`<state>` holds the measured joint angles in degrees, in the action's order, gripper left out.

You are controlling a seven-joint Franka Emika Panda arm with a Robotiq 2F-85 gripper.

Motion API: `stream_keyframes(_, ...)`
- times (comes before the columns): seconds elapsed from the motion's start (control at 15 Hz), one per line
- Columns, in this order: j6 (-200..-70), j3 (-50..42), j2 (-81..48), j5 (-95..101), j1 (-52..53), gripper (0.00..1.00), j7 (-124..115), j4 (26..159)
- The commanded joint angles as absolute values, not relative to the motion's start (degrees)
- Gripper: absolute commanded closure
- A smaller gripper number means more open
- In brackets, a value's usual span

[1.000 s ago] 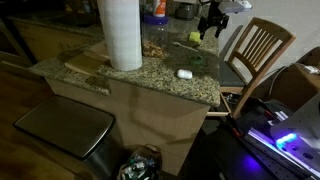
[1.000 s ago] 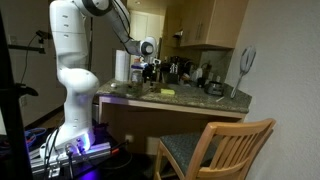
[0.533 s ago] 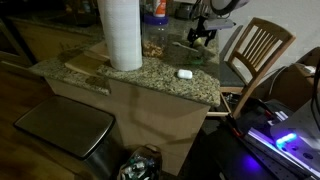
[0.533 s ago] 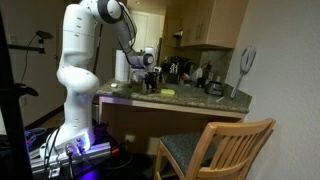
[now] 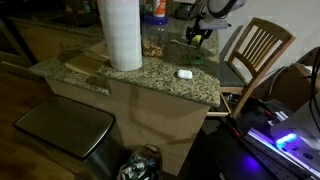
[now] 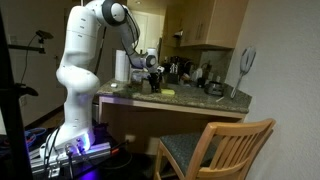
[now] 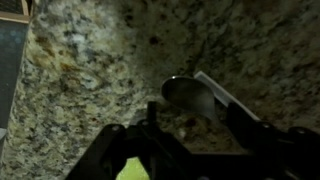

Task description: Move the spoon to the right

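Observation:
The spoon (image 7: 190,96) lies on the granite counter in the wrist view, its shiny bowl toward me and its pale handle running off to the right. My gripper (image 7: 195,125) is open, low over the counter, with the spoon's bowl just beyond and between the two dark fingers. In both exterior views the gripper (image 5: 198,35) (image 6: 153,80) hangs down close to the counter top; the spoon is hard to make out in the second.
A tall white paper towel roll (image 5: 121,33) stands on the granite counter (image 5: 140,72). A small white object (image 5: 184,73) lies near the counter's front edge. Bottles and jars stand at the back (image 6: 190,72). A wooden chair (image 5: 258,50) stands beside the counter.
The arm has swung across the counter and lowered the gripper toward the surface, then settled; little movement in the last half second.

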<state>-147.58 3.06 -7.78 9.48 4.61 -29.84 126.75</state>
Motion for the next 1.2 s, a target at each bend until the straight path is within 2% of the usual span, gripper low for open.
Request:
stream_keyframes(0.0, -147.98, 2.25, -9.75, 8.64, 5.51, 0.22, -29.19, 126.11)
stream_keyframes(0.07, -147.56, 2.33, -9.73, 8.04, 5.47, 0.11, -28.43, 126.04)
stream_keyframes(0.13, -147.38, 2.34, -9.76, 7.71, 5.38, 0.11, -28.07, 126.03)
stream_keyframes(0.2, -147.22, 2.17, -9.92, 7.97, 5.40, 0.54, -28.21, 126.06)
stream_keyframes(0.27, -146.79, 1.97, -10.07, 8.34, 5.44, 0.50, -28.27, 126.02)
stream_keyframes(0.33, -146.72, 1.93, -10.18, 8.27, 5.41, 0.51, -28.22, 126.08)
stream_keyframes(0.73, -146.27, 2.23, -10.31, 5.34, 5.15, 0.92, -26.29, 125.79)
stream_keyframes(1.13, -144.82, 2.19, -8.26, 2.35, 4.73, 1.00, -22.59, 125.82)
